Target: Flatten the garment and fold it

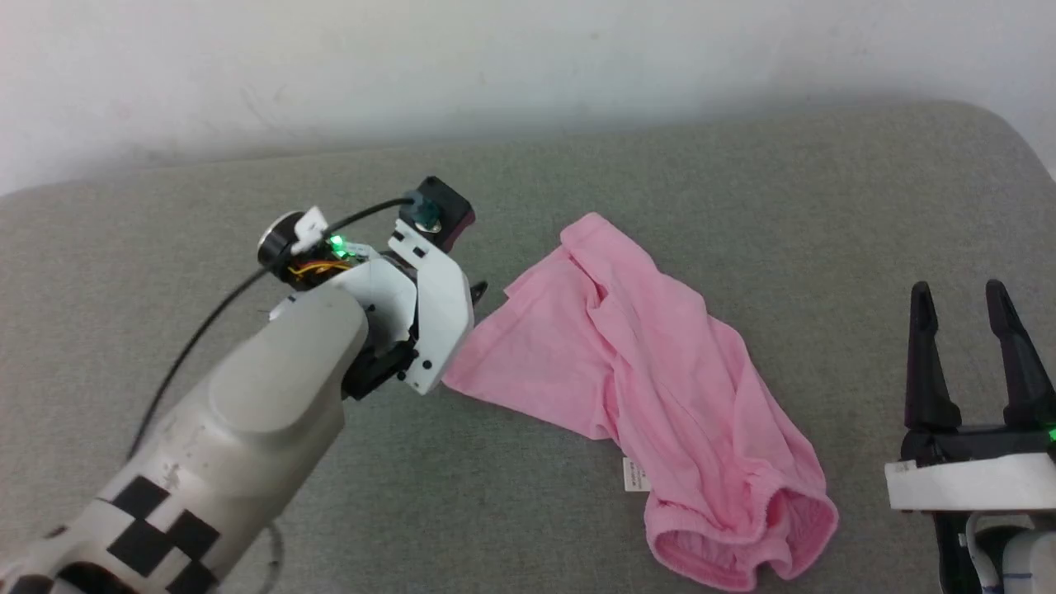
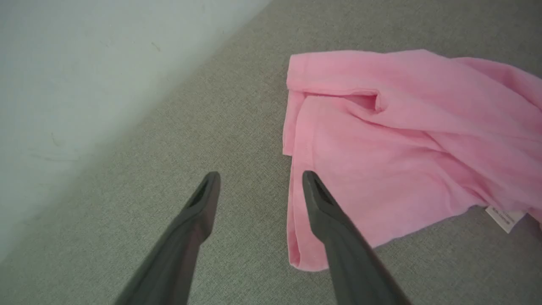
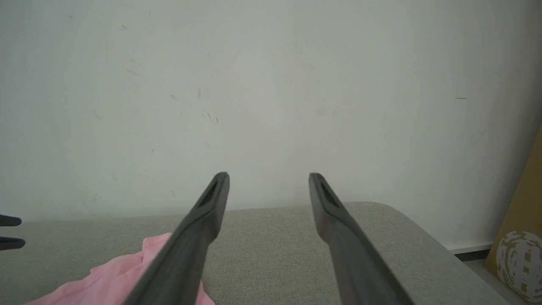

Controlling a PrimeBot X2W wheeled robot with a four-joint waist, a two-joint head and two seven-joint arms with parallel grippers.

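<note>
The garment (image 1: 652, 388) is pink and lies crumpled on the grey fabric surface (image 1: 742, 165), stretched from far left to near right. Its gathered waistband (image 1: 742, 549) is at the near end, with a white label (image 1: 635, 474) beside it. My left gripper (image 2: 259, 176) is open and hovers at the garment's (image 2: 402, 140) left edge, one finger over the hem and nothing between the fingers. The right gripper (image 1: 957, 289) stands open to the right of the garment, apart from it, its fingers pointing at the wall. In the right wrist view, the right gripper (image 3: 269, 176) is empty and a pink fold (image 3: 106, 284) shows at lower left.
A pale wall (image 1: 528, 58) runs along the far side of the surface. The surface's rounded right corner (image 3: 402, 212) drops to the floor, where a brown cardboard piece (image 3: 525, 237) leans. Bare grey fabric lies around the garment on all sides.
</note>
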